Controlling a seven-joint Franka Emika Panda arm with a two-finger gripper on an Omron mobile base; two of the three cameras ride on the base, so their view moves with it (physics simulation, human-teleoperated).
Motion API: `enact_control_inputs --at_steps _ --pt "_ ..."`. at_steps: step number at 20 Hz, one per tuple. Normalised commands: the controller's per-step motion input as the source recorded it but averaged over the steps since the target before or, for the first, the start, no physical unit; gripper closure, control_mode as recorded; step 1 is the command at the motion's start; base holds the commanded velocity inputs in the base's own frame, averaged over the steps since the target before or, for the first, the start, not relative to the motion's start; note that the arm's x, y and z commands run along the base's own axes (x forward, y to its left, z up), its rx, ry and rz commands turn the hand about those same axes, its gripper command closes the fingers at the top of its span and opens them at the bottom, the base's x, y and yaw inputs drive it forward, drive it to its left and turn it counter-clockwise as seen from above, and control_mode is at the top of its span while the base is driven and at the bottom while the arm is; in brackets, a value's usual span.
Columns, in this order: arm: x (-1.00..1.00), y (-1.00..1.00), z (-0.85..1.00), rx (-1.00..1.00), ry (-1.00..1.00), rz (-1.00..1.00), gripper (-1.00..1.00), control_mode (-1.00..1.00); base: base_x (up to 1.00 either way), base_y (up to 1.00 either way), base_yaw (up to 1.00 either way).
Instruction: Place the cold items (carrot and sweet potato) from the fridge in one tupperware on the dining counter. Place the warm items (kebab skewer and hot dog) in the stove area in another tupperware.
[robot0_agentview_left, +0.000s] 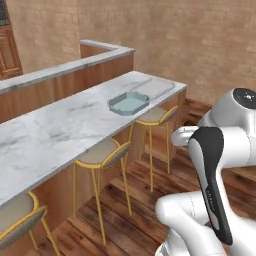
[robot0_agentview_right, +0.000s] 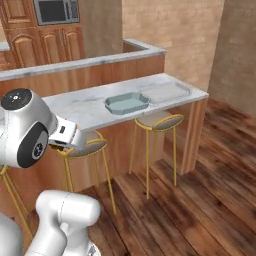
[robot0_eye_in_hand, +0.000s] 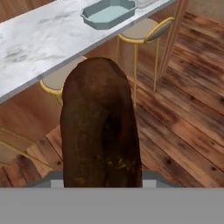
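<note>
A large brown sweet potato (robot0_eye_in_hand: 100, 131) stands close in front of the hand camera. My gripper (robot0_eye_in_hand: 103, 177) is shut on it, and the potato hides the fingertips. Ahead on the marble dining counter (robot0_agentview_left: 55, 130) lies an empty blue-grey tupperware (robot0_eye_in_hand: 109, 12) (robot0_agentview_left: 128, 103) (robot0_agentview_right: 126, 102). Just beyond it, at the counter's far end, lies a second, pale clear tupperware (robot0_agentview_left: 155, 87) (robot0_agentview_right: 167, 91). The potato hangs in the air over the floor, short of the counter's edge. The carrot, kebab skewer and hot dog are out of view.
Yellow-legged stools (robot0_agentview_left: 102, 152) (robot0_agentview_left: 155, 116) (robot0_agentview_right: 157, 121) stand under the counter's overhang, on my side. A raised wooden ledge (robot0_agentview_left: 60, 75) runs behind the counter. Wooden floor (robot0_agentview_right: 200, 175) lies open to the right of the counter's end.
</note>
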Motion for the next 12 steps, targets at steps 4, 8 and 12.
enact_control_inputs --at_steps 4,8,12 --pt "0.0 0.0 0.0 0.0 0.0 0.0 1.0 1.0 0.72 -0.73 0.42" --pt "0.0 0.0 0.0 0.0 0.0 0.0 1.0 1.0 0.72 -0.71 0.42" --pt "0.0 0.0 0.0 0.0 0.0 0.0 1.0 1.0 0.77 -0.64 0.46"
